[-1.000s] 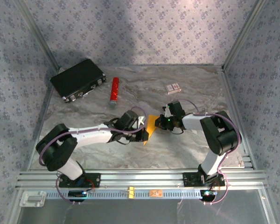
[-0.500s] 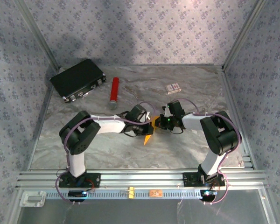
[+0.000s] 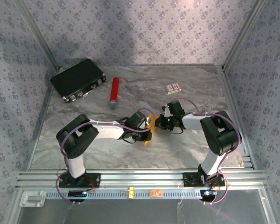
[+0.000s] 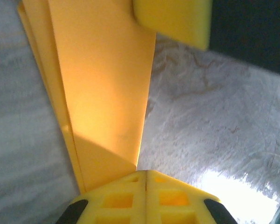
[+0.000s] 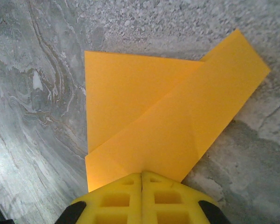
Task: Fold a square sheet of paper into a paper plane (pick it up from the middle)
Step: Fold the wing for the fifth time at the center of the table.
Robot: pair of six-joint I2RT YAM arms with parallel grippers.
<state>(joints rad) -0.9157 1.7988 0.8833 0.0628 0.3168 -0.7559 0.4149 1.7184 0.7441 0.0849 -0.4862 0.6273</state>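
The partly folded orange-yellow paper [image 3: 150, 127] is held near the middle of the marbled surface [image 3: 200, 93], between the two arms; one end is under the clenched left claw [image 4: 145, 175], and the opposite end is gripped by the clenched right claw [image 5: 141, 176]

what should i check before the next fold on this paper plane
1. Left end effector gripping the paper: no, jaws shut and empty over it.
2. Right end effector gripping the paper: ok, jaws shut on the layered edge.
3. Folds in place: ok, overlapping flaps show in the right wrist view.
4. Narrow dart shape reached: cannot tell, the arms cover most of it from above.
5. Paper lying flat on the table: cannot tell.
6. Red cylinder and black case apart from the paper: ok, both at the far left.
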